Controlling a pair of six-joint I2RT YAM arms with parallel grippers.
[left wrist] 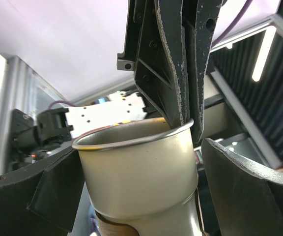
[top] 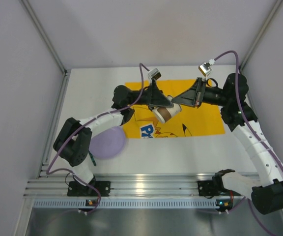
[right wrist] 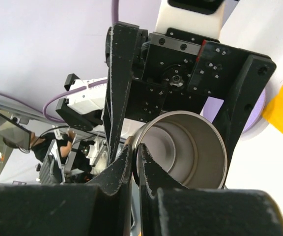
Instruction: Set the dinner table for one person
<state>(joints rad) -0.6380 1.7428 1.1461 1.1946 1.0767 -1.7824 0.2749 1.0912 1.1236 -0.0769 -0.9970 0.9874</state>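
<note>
1. Top external view: the table (top: 205,147) is the white top that fills the middle of the frame. It runs from the rail (top: 146,184) by the arm bases to the back wall.
2. A yellow cloth (top: 208,115) with a cartoon print lies on the table's far half, right of centre.
3. A purple plate (top: 106,143) lies on the table just beside the cloth's near left corner, partly under the left arm.
4. A cup (top: 165,114) sits over the cloth's middle, tilted, with its mouth toward the right. It is metal with a brown band round its lower part.
5. The 2 grippers meet at the cup, the left gripper (top: 162,105) from the left and the right gripper (top: 176,102) from the right.
6. In the left wrist view, the left fingers (left wrist: 244,191) lie along both sides of the cup's body. A thin gap shows at 1 side, so they do not press the cup.
7. In the same view, the right fingers (left wrist: 176,73) come down onto the cup's rim, 1 inside and 1 outside.
8. In the right wrist view, the right gripper's jaws are all but closed, pinching the rim's left side.
</note>
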